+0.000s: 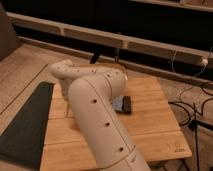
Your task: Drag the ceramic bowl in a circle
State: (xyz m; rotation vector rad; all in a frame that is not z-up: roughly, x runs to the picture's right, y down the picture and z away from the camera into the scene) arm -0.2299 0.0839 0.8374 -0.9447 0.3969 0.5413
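My white arm (95, 107) reaches from the bottom of the camera view across the wooden table (155, 127) and bends back at its elbow (60, 70). The gripper is mostly hidden behind the arm's wide upper segment, somewhere over the table's left side. The ceramic bowl is hidden too, and no part of it shows around the arm. A flat dark slab (127, 104) lies on the table just right of the arm, with a bluish glossy edge (118, 103) beside it.
A dark mat (25, 125) lies on the floor left of the table. Cables (192, 107) trail on the floor at the right. Long low shelves (150, 42) run along the back wall, with a thin dark stand (97, 52) behind the table.
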